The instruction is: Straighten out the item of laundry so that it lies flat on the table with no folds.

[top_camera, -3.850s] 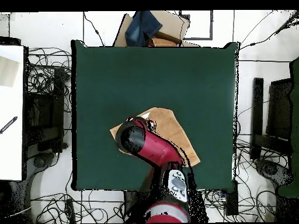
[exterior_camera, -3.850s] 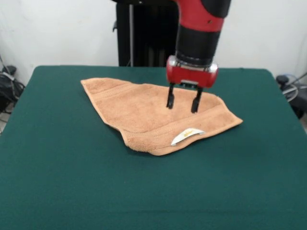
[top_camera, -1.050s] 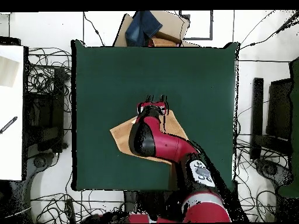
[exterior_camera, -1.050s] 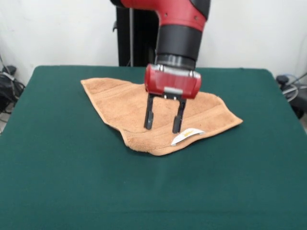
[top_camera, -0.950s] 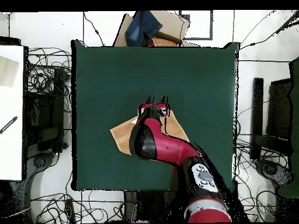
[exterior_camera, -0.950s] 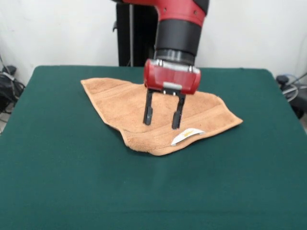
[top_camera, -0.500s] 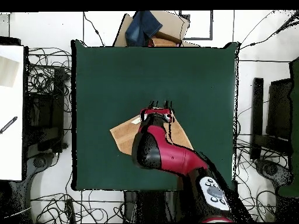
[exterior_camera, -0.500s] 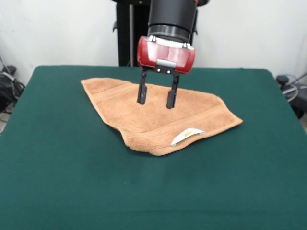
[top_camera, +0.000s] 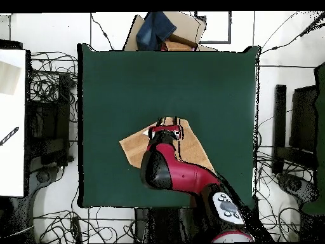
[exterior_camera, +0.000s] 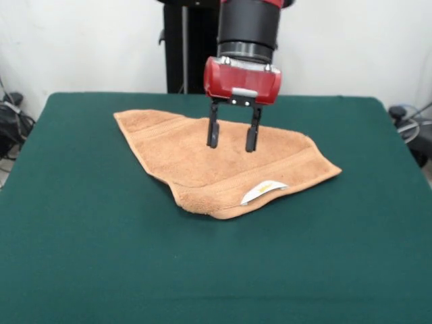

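1. On the far half of the dark green felt-like surface (exterior_camera: 88,250), nearer the robot's side, an orange-tan terry towel (exterior_camera: 196,158) lies folded into a rough triangle, its doubled edge thick along the near side and a white label with a yellow mark (exterior_camera: 262,190) showing near the front corner.

2. Above the towel's middle hangs the red-and-black arm's gripper (exterior_camera: 232,144), its two dark fingers (exterior_camera: 213,133) spread apart and holding nothing; the tips appear to be clear of the cloth, though contact cannot be ruled out from the front.

3. From overhead, the red arm (top_camera: 174,171) covers much of the towel, so the far corners are only partly seen.

4. Cables, a cardboard box and a blue cloth lie off the surface's edges, well apart from the work.

5. Judged from this, the job stands at the approach stage: no fold is undone yet. The next move likely calls for lowering onto a free corner of the upper layer, pinching that layer alone, and drawing it outward.
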Action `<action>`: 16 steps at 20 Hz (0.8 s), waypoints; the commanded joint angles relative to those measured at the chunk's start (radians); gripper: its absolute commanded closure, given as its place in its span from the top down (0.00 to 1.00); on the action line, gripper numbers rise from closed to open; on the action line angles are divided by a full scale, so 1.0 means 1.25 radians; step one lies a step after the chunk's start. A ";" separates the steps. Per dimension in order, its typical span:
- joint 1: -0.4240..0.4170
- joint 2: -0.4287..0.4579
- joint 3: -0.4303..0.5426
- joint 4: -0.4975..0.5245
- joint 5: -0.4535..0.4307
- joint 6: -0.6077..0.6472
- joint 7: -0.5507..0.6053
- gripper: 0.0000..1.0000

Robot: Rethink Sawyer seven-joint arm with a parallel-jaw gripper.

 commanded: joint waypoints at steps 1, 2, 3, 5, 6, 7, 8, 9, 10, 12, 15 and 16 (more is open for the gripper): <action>0.031 0.081 0.003 0.034 -0.026 -0.055 0.195 1.00; 0.036 0.091 0.000 0.030 -0.025 -0.062 0.193 1.00; 0.041 0.100 -0.003 0.026 -0.024 -0.069 0.192 1.00; 0.054 0.117 -0.012 0.019 -0.017 -0.085 0.187 1.00; 0.058 0.131 -0.014 0.013 -0.017 -0.100 0.187 1.00; 0.058 0.146 -0.016 0.011 -0.021 -0.121 0.190 1.00; 0.065 0.157 -0.024 0.008 -0.021 -0.147 0.189 1.00; 0.072 0.169 -0.031 0.005 -0.021 -0.173 0.188 1.00; 0.071 0.182 -0.030 0.000 -0.024 -0.185 0.189 1.00; 0.068 0.205 -0.028 -0.008 -0.028 -0.202 0.189 1.00; 0.046 0.208 -0.014 -0.009 -0.045 -0.192 0.190 1.00; 0.039 0.206 -0.008 -0.008 -0.052 -0.190 0.189 1.00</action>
